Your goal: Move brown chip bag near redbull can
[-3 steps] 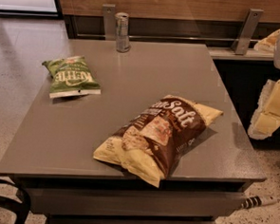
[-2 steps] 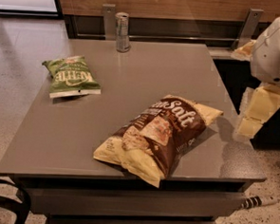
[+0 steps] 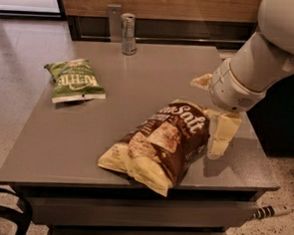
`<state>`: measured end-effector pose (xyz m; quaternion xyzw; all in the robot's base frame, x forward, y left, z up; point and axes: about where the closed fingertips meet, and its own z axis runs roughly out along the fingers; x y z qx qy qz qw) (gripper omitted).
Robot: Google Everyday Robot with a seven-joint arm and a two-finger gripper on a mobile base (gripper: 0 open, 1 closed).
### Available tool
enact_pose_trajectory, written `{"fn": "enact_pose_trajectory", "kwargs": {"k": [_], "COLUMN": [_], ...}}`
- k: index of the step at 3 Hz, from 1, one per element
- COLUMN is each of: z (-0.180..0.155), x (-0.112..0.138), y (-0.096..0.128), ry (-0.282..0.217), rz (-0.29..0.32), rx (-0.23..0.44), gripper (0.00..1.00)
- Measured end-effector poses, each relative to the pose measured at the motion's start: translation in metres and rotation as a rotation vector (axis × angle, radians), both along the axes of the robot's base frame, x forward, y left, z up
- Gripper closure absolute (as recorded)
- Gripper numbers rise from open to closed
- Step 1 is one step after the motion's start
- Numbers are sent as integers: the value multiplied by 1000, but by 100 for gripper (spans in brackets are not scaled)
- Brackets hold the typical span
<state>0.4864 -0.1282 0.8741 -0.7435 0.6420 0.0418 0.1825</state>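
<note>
The brown chip bag [image 3: 160, 140], dark brown with pale yellow ends and white "Salt" lettering, lies on the front right of the grey table [image 3: 155, 70]. The redbull can [image 3: 128, 33] stands upright at the table's far edge, well apart from the bag. My gripper [image 3: 213, 109] hangs from the white arm at the right, over the bag's right end. It is open, with one pale finger [image 3: 201, 81] behind the bag's end and the other finger [image 3: 224, 135] in front of it.
A smaller green chip bag [image 3: 75, 80] lies on the table's left side. A wooden-topped wall with a dark base [image 3: 192, 27] runs behind the table. A cable [image 3: 271, 212] lies on the floor at the lower right, a black object [image 3: 6, 213] at the lower left.
The arm has swung in from the right edge, and the gripper has moved left to the bag's right end. The bags and the can have not moved.
</note>
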Motion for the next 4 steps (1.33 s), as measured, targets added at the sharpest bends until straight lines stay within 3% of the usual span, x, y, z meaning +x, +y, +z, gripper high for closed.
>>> {"fn": "enact_pose_trajectory", "kwargs": {"k": [2,3,4], "z": [-48,-59,-58], "x": [6,6,7], "y": [34,40,41], "ry": [1,-8,-16], "rz": [99,94,91], "rx": [66,109,111], "gripper": [0,8,32]}}
